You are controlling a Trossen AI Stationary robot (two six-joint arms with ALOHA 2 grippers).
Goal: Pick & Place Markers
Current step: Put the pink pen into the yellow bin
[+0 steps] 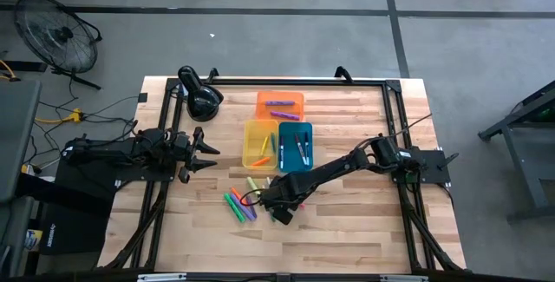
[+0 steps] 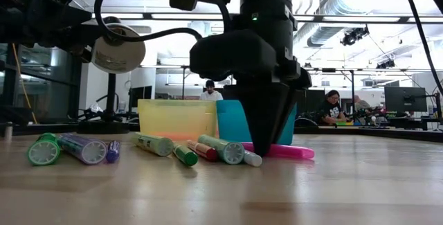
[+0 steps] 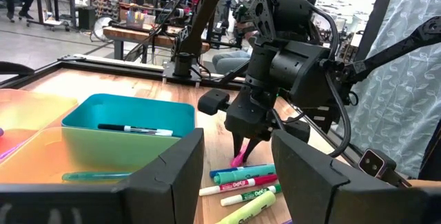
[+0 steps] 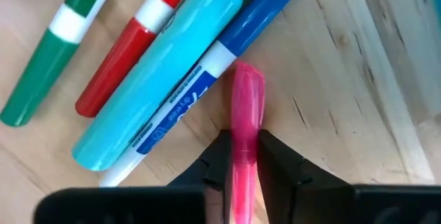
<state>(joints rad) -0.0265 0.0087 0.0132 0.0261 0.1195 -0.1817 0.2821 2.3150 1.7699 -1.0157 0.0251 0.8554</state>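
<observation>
Several markers in green, purple, red, teal and blue lie loose on the wooden table, in front of the trays. A pink marker lies beside a blue-and-white marker. My right gripper points straight down and is shut on the pink marker; it also shows in the low view. My left gripper waits at the table's left, level and open, with nothing between its fingers. My right gripper pinches the pink marker's barrel between its two fingers, one on each long side. The fingers come from above and lie across the marker. One end sticks out past the fingers. The marker lies flat on the table.
An orange tray, a yellow tray and a blue tray stand together behind the markers, each with a few pens inside. A black lamp stands at the far left. Bare wood lies to the right of my right gripper.
</observation>
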